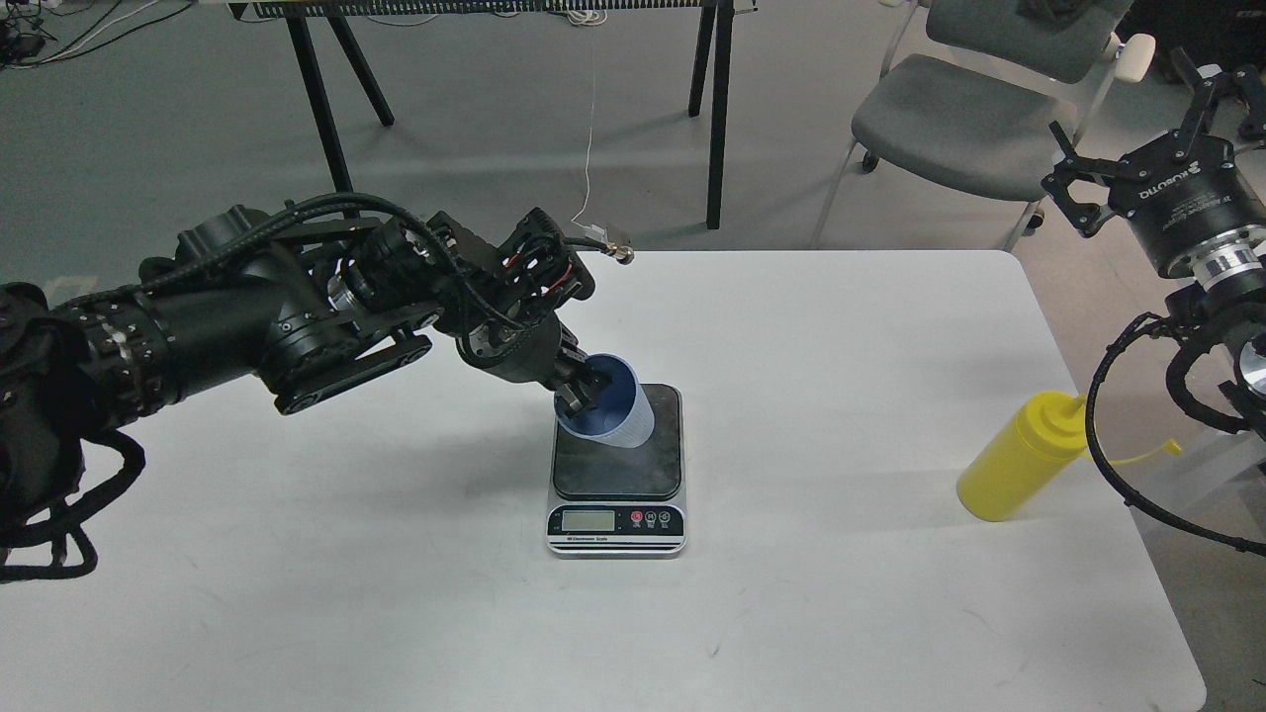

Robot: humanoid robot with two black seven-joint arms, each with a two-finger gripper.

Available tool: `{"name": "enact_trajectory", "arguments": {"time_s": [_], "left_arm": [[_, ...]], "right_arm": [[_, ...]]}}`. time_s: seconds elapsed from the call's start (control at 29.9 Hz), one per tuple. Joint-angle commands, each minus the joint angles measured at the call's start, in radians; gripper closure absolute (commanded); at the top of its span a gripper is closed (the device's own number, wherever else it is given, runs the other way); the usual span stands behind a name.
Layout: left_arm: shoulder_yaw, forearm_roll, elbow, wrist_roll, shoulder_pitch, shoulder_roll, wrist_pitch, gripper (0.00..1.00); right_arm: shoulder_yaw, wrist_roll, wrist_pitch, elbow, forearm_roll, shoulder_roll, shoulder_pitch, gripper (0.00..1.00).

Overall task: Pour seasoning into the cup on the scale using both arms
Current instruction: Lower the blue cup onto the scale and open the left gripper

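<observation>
The left gripper [584, 388], fingers pinching the rim, is setting the tilted cup [608, 403] on the scale [616, 465] at table centre, while the right gripper [1137, 129], fingers spread wide and empty, must next reach the seasoning [1019, 457] at four o'clock.

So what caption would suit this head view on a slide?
Left pincer grips the tilted blue cup on the scale; the yellow seasoning bottle waits by the right arm.
</observation>
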Motion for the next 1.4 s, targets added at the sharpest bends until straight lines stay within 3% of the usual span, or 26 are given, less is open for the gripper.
{"name": "enact_trajectory", "arguments": {"time_s": [0.0, 0.6, 0.97, 1.37], "left_arm": [[-0.001, -0.001, 0.013, 0.0, 0.001, -0.029, 0.0, 0.96], [0.002, -0.001, 0.05, 0.0, 0.006, -0.051, 0.0, 0.93], [-0.006, -0.004, 0.05, 0.0, 0.004, -0.052, 0.0, 0.81], [-0.006, -0.018, 0.05, 0.0, -0.004, -0.052, 0.0, 0.79]], "right_arm": [[0.0, 0.0, 0.0, 0.0, 0.0, -0.001, -0.001, 0.0], [0.0, 0.0, 0.0, -0.002, 0.0, 0.002, -0.001, 0.0], [0.002, 0.0, 0.0, -0.003, 0.0, 0.002, -0.001, 0.0], [0.002, 0.0, 0.0, -0.002, 0.0, 0.002, -0.001, 0.0]]}}
